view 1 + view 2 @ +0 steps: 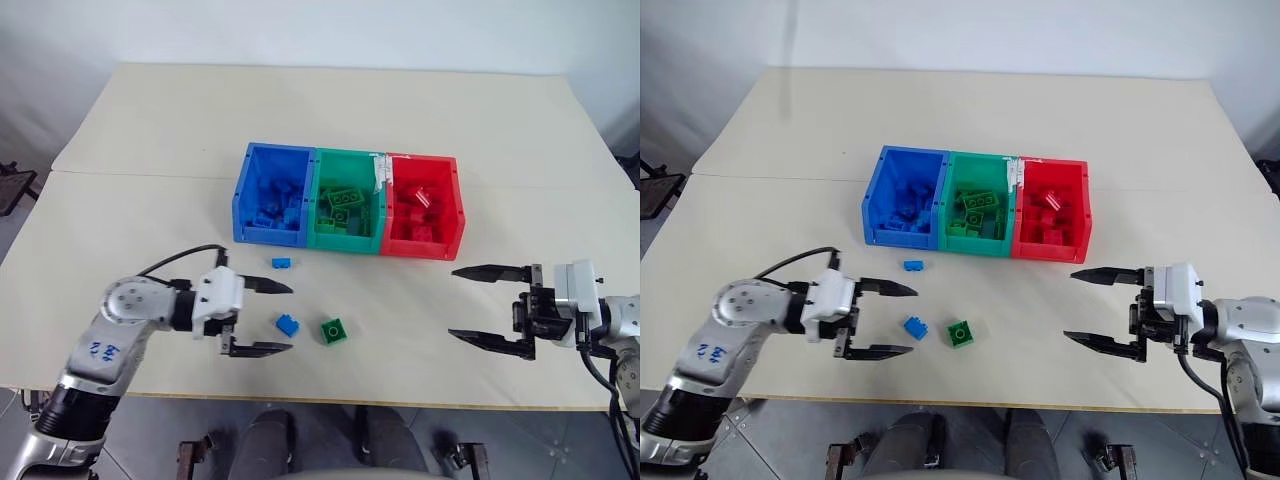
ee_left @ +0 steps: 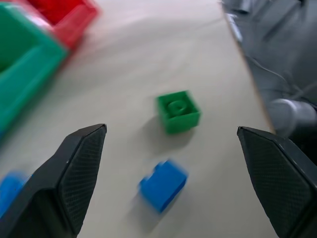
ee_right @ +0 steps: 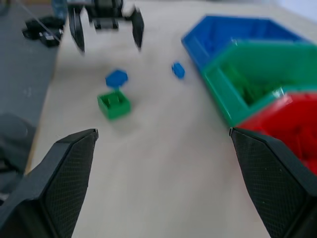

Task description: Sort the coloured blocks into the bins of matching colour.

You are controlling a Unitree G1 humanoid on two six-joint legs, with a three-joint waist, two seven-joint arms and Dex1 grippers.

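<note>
Three joined bins stand mid-table: the blue bin, the green bin and the red bin, each holding several bricks of its own colour. Loose in front of them lie a small blue block, a second blue block and a green block. My left gripper is open, its fingers pointing at the nearer blue block, which lies just beyond the tips. At the right, my right gripper is open and empty, well clear of the blocks.
The table's front edge runs close below both grippers. A black cable loops over my left arm. Bare tabletop lies between the green block and my right gripper, and beyond the bins.
</note>
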